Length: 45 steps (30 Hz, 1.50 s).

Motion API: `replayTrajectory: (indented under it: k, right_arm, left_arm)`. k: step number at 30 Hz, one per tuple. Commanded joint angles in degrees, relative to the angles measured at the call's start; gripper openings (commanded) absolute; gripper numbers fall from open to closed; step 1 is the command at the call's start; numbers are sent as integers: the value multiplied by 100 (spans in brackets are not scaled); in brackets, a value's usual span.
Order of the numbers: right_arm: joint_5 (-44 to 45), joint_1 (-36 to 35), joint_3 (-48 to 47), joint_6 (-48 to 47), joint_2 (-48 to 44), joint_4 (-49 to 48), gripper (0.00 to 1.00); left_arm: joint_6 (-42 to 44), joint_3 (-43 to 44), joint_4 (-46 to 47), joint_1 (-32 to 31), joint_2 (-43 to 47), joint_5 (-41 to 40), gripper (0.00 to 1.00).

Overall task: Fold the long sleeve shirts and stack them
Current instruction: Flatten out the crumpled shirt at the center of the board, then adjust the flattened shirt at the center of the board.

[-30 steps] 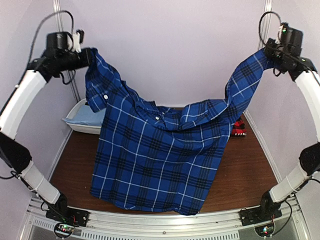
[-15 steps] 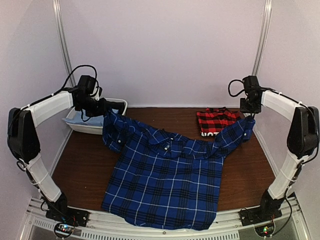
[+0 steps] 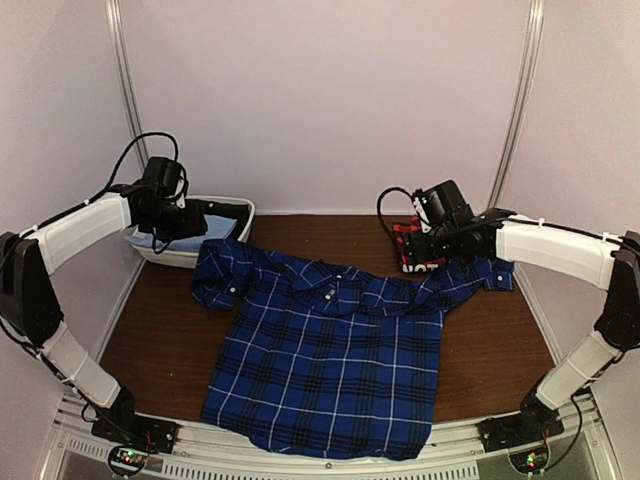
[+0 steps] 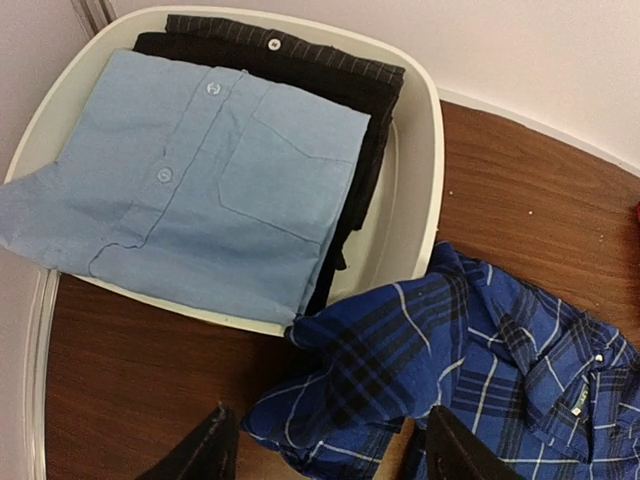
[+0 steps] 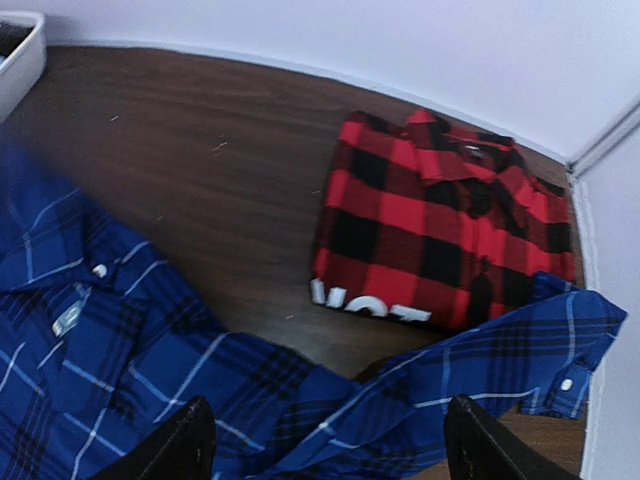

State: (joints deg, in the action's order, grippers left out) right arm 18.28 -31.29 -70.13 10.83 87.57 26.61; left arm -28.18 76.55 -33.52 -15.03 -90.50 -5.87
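Note:
The dark blue plaid long sleeve shirt (image 3: 330, 360) lies spread front-up on the brown table, collar toward the back and both sleeves bunched near the shoulders. It also shows in the wrist views (image 4: 450, 370) (image 5: 150, 380). The red-and-black check shirt (image 3: 408, 243) (image 5: 440, 240) lies folded at the back right. My left gripper (image 3: 190, 222) (image 4: 330, 450) hangs open just above the crumpled left sleeve, gripping nothing. My right gripper (image 3: 435, 262) (image 5: 330, 440) stands open over the right sleeve, in front of the red shirt and partly hiding it from above.
A white tub (image 3: 240, 215) (image 4: 425, 180) at the back left holds a folded light blue cloth (image 4: 200, 190) on a black garment (image 4: 300, 65). The blue sleeve touches the tub's near rim. Walls close in the back and both sides.
Both arms came down from high and laid the hanging blue shirt on the table. Both grippers opened and let go of the sleeves. The right gripper moved left, in front of the red shirt.

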Motion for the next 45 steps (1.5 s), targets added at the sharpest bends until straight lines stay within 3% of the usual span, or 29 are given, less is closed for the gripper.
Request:
replayTrajectory:
  k: [1,6,10,17,34,37,45]
  right_arm:
    - [-447,-834,408,-106,200,-711,80]
    - [-547,-1684,110,-276,1024,-854,80]
    - [-580,-2025,-98,-388,1571,-1037,79]
    - [-765,-2151,-385,-535,2238,-1325,78]
    - [-1016,-2178,-484,-488,2891,-1384,78]
    - [-1008,-2144,-516,-425,2920,-1424,69]
    - [-1025,-1976,-695,-310,2899,-1354,29]
  left_arm:
    - [-148,-149,231,-340,469,-1,66]
    - [-431,-358,295,-952,476,-42,66]
    - [-708,-798,733,-1236,511,369,66]
    - [-998,-1312,1186,-1424,405,875,66]
    - [-960,-1336,1204,-1424,209,1015,66]
    - [-952,-1336,1190,-1424,211,1008,66]
    - [-939,-1388,1195,-1424,220,1028,66]
